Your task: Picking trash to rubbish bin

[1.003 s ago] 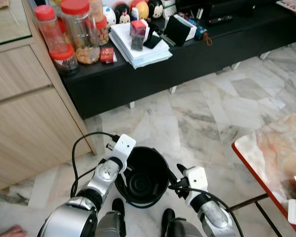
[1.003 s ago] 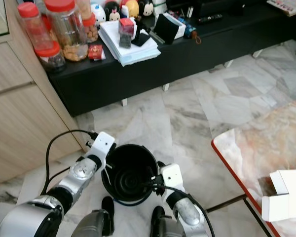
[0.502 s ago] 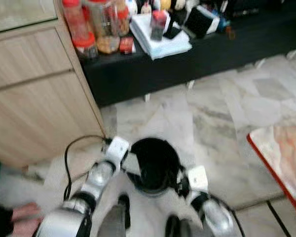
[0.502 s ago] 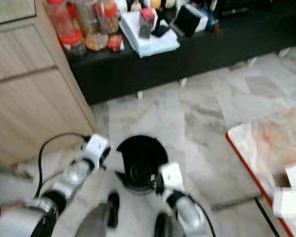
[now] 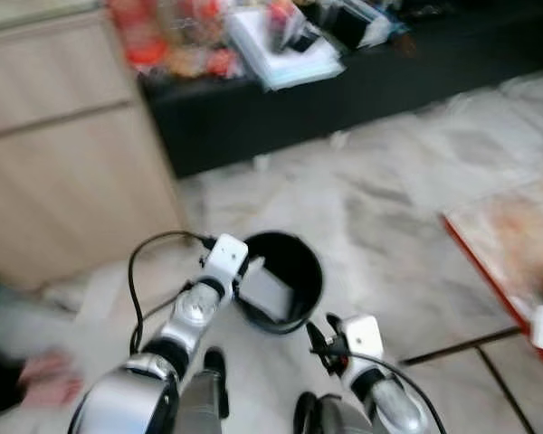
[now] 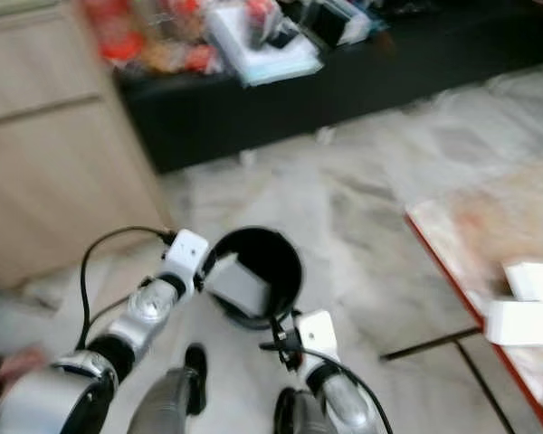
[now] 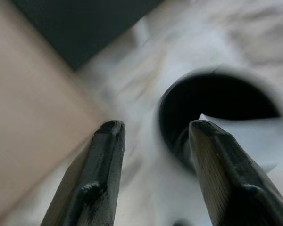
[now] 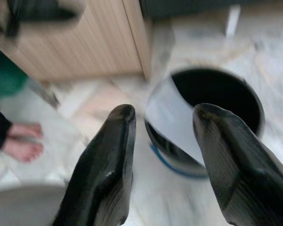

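Observation:
A black rubbish bin stands on the marble floor just ahead of me. A pale flat sheet of trash leans inside it against the near wall, also seen as the sheet. My left gripper is open at the bin's left rim with nothing between its fingers. My right gripper is open too, held a little short of the bin and pointing at it. The eye views are blurred.
A wooden cabinet rises at the left, and a low black shelf with jars and papers runs behind the bin. A red-edged table with white boxes is at the right. A person's bare feet are at my left.
The camera has swung and blurred. A pale sheet now lies in the bin, which was bare inside a second ago. A person's bare feet have come further into view at the left.

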Robot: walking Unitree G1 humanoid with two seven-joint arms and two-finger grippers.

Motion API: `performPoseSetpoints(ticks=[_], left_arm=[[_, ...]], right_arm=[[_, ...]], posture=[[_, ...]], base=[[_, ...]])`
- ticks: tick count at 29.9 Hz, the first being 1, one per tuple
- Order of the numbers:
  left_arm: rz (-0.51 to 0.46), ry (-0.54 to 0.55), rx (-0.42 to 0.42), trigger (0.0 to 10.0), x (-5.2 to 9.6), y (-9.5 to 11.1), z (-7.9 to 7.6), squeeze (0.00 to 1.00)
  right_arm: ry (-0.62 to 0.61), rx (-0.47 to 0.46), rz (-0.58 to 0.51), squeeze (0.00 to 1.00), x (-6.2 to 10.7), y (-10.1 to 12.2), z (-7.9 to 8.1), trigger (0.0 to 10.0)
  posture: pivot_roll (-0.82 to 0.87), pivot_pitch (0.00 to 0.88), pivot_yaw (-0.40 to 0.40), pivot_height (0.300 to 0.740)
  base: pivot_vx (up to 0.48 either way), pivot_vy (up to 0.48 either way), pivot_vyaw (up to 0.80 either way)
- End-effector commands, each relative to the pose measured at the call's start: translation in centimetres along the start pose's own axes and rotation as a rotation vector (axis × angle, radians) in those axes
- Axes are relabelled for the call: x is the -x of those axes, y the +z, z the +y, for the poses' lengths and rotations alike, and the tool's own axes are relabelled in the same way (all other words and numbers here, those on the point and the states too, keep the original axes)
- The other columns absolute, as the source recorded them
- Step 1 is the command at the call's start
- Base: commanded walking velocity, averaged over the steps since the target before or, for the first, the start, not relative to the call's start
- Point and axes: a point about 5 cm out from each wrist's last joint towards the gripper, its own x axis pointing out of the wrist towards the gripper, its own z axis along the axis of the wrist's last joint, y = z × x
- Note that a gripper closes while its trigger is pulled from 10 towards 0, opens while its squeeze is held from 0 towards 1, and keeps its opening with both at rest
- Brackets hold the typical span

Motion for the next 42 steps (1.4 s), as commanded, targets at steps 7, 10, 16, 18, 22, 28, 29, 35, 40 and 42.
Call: performPoseSetpoints(ticks=[7,10,16,18,22,28,29,35,40,42], left_arm=[[-0.009,-0.002,0.012,10.0,0.0,0.2,-1.1,0.00],[0.002,0.005,0.032,10.0,0.2,-0.3,-1.2,0.00],[0.044,-0.002,0.037,10.0,0.9,-1.7,-1.5,0.00],[0.084,0.007,0.037,10.0,1.5,-2.9,-1.4,0.00],[0.148,0.011,0.020,10.0,2.7,-5.0,-1.2,0.00],[0.252,0.018,0.007,10.0,4.9,-8.2,-0.5,0.00],[0.272,0.022,0.016,10.0,5.3,-8.7,-0.5,0.00],[0.335,0.030,0.028,10.0,6.7,-10.4,-0.4,0.00],[0.397,0.023,0.018,10.0,7.4,-11.4,-0.5,0.00],[0.412,0.018,0.006,10.0,7.5,-11.6,-0.5,0.00]], right_arm=[[-0.031,-0.020,0.039,0.00,0.8,-1.1,-0.1,10.0],[-0.042,-0.028,0.037,0.00,0.9,-1.1,-0.1,10.0],[-0.070,-0.030,0.055,0.00,1.0,-1.7,-0.7,10.0],[-0.097,-0.035,0.078,0.00,1.1,-2.3,-1.2,10.0],[-0.140,-0.059,0.127,0.00,1.5,-3.6,-2.2,10.0],[-0.245,-0.086,0.218,0.00,2.5,-5.6,-4.2,10.0],[-0.260,-0.094,0.230,0.00,2.6,-5.9,-4.4,10.0],[-0.297,-0.137,0.249,0.00,2.8,-6.6,-5.0,10.0],[-0.324,-0.146,0.292,0.00,2.9,-7.3,-5.3,10.0],[-0.341,-0.159,0.309,0.00,3.1,-7.6,-5.5,10.0]], posture=[[0.04,0.319,-0.056,0.740],[0.05,0.317,-0.054,0.740],[0.06,0.303,-0.049,0.740],[0.06,0.296,-0.048,0.740],[0.07,0.275,-0.039,0.740],[0.08,0.253,-0.029,0.740],[0.09,0.250,-0.029,0.740],[0.09,0.226,-0.024,0.740],[0.10,0.200,-0.024,0.740],[0.10,0.188,-0.024,0.740]], base=[[0.000,0.000,0.00],[0.000,0.000,0.00],[0.000,0.000,0.00],[0.000,0.000,0.00],[0.000,0.000,0.00],[0.000,0.000,0.00],[0.000,0.000,0.00],[0.000,0.000,0.00],[0.000,0.000,0.00],[0.000,0.000,0.00]])
